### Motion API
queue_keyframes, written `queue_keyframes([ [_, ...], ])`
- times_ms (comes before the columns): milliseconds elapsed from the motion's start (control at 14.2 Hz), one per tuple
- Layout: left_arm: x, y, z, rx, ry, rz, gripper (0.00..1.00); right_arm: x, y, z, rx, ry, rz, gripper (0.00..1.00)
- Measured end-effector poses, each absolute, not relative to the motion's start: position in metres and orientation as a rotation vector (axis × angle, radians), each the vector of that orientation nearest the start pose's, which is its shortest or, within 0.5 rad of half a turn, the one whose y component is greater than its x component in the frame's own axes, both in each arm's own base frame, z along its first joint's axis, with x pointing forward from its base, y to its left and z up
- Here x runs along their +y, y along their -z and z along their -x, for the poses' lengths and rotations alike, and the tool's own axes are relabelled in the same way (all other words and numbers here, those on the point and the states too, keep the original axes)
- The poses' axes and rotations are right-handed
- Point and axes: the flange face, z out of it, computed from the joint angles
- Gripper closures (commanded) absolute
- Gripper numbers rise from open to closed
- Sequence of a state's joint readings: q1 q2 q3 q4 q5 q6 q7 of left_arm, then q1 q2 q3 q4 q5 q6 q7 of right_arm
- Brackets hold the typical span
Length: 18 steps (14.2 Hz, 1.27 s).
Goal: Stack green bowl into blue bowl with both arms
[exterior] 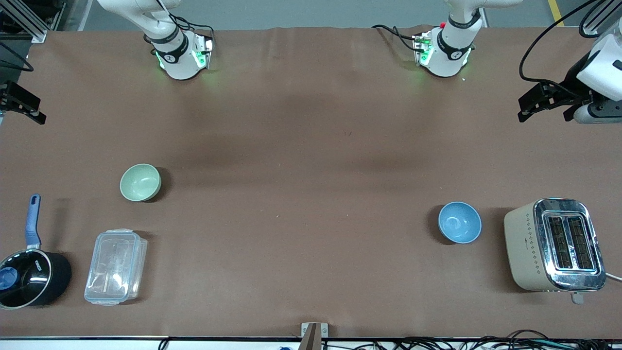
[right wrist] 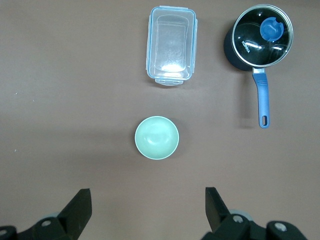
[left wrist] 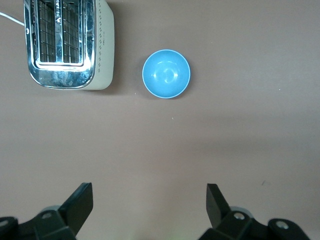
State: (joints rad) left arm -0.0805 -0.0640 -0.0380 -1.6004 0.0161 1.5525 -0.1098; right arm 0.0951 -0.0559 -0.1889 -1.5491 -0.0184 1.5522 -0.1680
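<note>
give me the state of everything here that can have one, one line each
green bowl: upright, empty, alone on the table
blue bowl: upright, empty, beside the toaster
toaster: slots empty
saucepan: upright, glass lid on
plastic container: lid on, looks empty
left gripper: open, holding nothing, up over bare table
right gripper: open, holding nothing, up over bare table

I see bare brown table (exterior: 311, 194) between the green bowl (exterior: 140, 182) and the blue bowl (exterior: 459, 222), an open lane along the table's middle. Nearer the front camera than the green bowl, a clear lidded container (exterior: 115, 267) and a black saucepan (exterior: 30, 272) stand clear of it. A toaster (exterior: 554, 244) stands just beside the blue bowl, toward the left arm's end.
</note>
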Motion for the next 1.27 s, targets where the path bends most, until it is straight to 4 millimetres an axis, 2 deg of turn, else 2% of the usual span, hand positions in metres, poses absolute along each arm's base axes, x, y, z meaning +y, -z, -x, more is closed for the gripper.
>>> queue_keyframes([
  [352, -0.060, -0.639, -0.532, 0.011, 0.017, 3.113, 0.00, -0.055, -0.663, -0.533, -0.116, 0.089, 3.154, 0.00],
  [493, -0.058, -0.624, -0.542, 0.004, -0.022, 3.111, 0.00, -0.056, -0.663, -0.533, -0.115, 0.089, 3.154, 0.00],
  [634, -0.057, -0.588, -0.567, -0.003, -0.063, 3.109, 0.00, -0.057, -0.662, -0.533, -0.112, 0.086, 3.154, 0.00],
  [775, -0.057, -0.528, -0.600, -0.006, -0.097, 3.110, 0.00, -0.058, -0.652, -0.533, -0.109, 0.061, 3.153, 0.00],
  [845, -0.057, -0.494, -0.615, -0.005, -0.116, 3.106, 0.00, -0.060, -0.638, -0.536, -0.106, 0.042, 3.154, 0.00],
  [915, -0.055, -0.458, -0.628, -0.004, -0.126, 3.094, 0.00, -0.063, -0.615, -0.539, -0.099, 0.022, 3.156, 0.00],
  [1127, -0.033, -0.365, -0.657, -0.054, -0.086, 3.086, 0.00, -0.084, -0.512, -0.545, -0.046, -0.039, 3.159, 0.00],
  [1268, -0.025, -0.317, -0.667, -0.095, -0.070, 3.092, 0.03, -0.095, -0.445, -0.542, -0.017, -0.073, 3.160, 0.00],
])
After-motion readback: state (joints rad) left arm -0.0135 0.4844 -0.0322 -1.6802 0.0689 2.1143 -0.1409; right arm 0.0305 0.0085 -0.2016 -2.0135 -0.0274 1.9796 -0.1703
